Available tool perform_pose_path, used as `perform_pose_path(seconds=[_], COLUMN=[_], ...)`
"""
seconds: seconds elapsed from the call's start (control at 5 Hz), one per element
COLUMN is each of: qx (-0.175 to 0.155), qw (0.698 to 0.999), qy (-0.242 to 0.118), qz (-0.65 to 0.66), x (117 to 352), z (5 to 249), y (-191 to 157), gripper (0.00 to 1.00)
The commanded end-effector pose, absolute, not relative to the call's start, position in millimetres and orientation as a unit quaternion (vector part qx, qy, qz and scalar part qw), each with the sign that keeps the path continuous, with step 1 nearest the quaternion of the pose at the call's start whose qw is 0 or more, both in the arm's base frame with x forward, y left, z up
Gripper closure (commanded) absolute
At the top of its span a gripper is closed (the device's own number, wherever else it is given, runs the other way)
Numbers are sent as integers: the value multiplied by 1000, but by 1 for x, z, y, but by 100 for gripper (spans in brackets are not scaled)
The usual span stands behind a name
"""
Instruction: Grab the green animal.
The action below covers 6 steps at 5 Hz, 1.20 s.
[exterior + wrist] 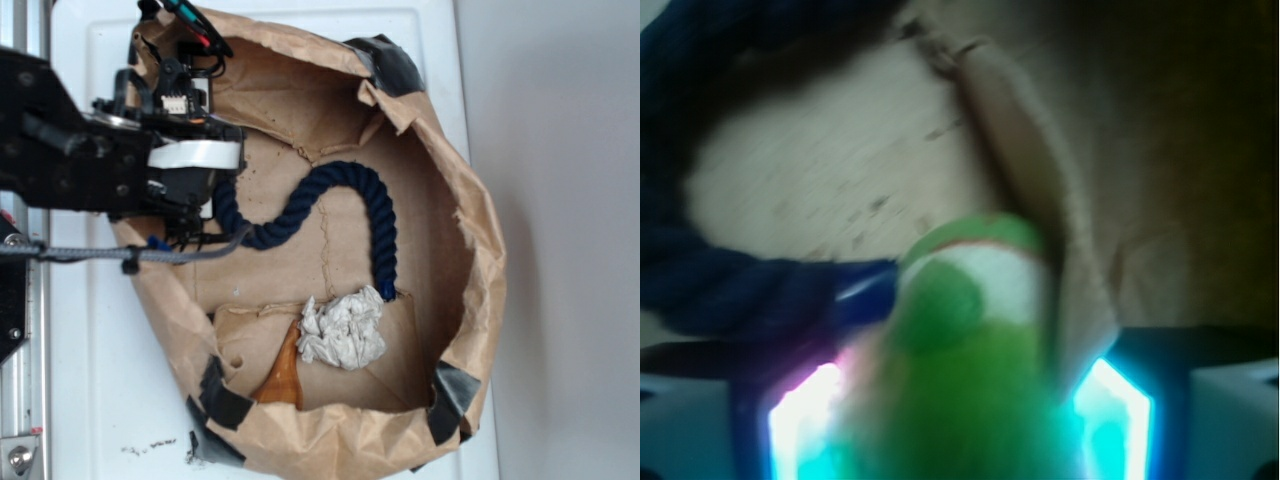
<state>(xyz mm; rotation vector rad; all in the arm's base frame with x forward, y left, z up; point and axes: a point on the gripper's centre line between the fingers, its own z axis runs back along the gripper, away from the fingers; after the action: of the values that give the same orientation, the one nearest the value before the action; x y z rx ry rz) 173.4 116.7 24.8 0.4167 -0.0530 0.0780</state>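
White tabletop [90, 380] carries one crumpled brown paper bag [470, 300], opened out like a shallow nest and patched with black tape at several spots on its rim. At the left of the exterior view the black arm reaches over the bag's edge, and the gripper [185, 215] sits low inside, its tips hidden under its own body. Next comes one dark navy rope [330, 195], curving across the bag floor, then one white paper ball [342, 332] near the lower middle.

From the wrist view, the green animal [970, 340] fills the space between the two glowing fingers [805, 425], pressed against a fold of bag paper. The jaws look closed around it, though blur leaves contact on both sides unclear. Only one such toy shows. It appears light, fuzzy and squashy, so a squeeze across its round body should hold without slipping.
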Motion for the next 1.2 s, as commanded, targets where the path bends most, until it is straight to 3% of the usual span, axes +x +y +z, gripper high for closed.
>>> perform_pose_path(seconds=[0.0,0.4,0.6,1.0], qx=[179,85,46,21], qw=[982,995,997,996], qy=[-29,-19,-20,-76], qz=[53,53,67,50], x=[169,184,203,234], z=[50,142,174,179], y=[116,111,103,79], gripper=[100,100,100,100])
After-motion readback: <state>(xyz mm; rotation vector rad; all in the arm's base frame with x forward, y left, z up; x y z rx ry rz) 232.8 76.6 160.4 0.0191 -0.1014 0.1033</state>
